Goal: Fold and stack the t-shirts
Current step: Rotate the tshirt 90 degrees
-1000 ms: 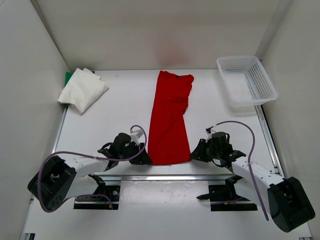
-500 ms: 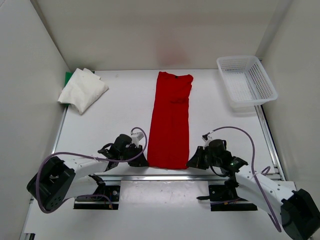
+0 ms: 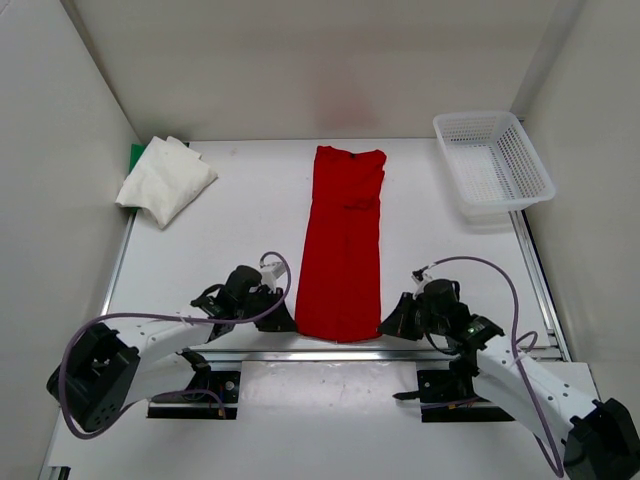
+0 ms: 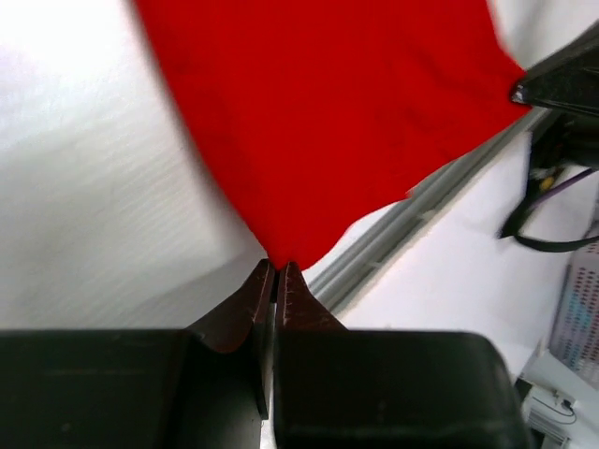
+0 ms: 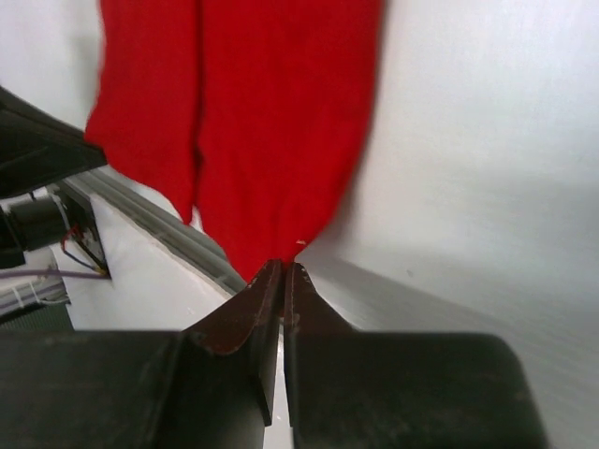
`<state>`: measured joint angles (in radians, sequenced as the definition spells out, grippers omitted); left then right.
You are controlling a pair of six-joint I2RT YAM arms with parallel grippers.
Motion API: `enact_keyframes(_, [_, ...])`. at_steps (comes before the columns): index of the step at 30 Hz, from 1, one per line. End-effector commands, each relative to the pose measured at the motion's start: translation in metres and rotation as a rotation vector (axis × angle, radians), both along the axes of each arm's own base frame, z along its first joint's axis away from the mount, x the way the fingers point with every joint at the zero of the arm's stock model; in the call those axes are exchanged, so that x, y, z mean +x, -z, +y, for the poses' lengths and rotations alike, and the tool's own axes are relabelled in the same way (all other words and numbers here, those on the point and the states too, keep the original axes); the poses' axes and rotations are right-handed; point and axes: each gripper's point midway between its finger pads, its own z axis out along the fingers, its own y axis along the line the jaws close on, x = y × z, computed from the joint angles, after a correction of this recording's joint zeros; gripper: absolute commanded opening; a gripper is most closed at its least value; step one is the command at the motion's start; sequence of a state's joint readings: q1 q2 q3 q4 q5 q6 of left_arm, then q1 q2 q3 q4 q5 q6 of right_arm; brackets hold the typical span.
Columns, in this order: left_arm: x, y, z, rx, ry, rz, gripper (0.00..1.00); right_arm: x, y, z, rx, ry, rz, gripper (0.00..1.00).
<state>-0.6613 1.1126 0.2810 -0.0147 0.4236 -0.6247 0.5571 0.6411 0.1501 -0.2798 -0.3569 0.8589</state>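
The red t-shirt lies folded into a long narrow strip down the table's middle, collar end far, hem end near. My left gripper is shut on its near left corner. My right gripper is shut on its near right corner. Both hold the hem low at the table's front edge. The off-white t-shirt lies folded at the far left, on top of the green t-shirt, of which only a corner shows.
A white plastic mesh basket stands at the far right. White walls enclose the table on three sides. A metal rail runs along the front edge just behind the arm bases.
Both grippers have drawn the red shirt's hem toward the front edge, pulling the strip straighter and longer. The right arm has moved a little toward the front edge.
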Motion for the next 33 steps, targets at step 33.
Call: enact_keyframes(33, [0.347, -0.061, -0.039, -0.053, -0.359, -0.115, 0.0, 0.353, -0.062, -0.054, -0.078, 0.181, -0.288, 0.01])
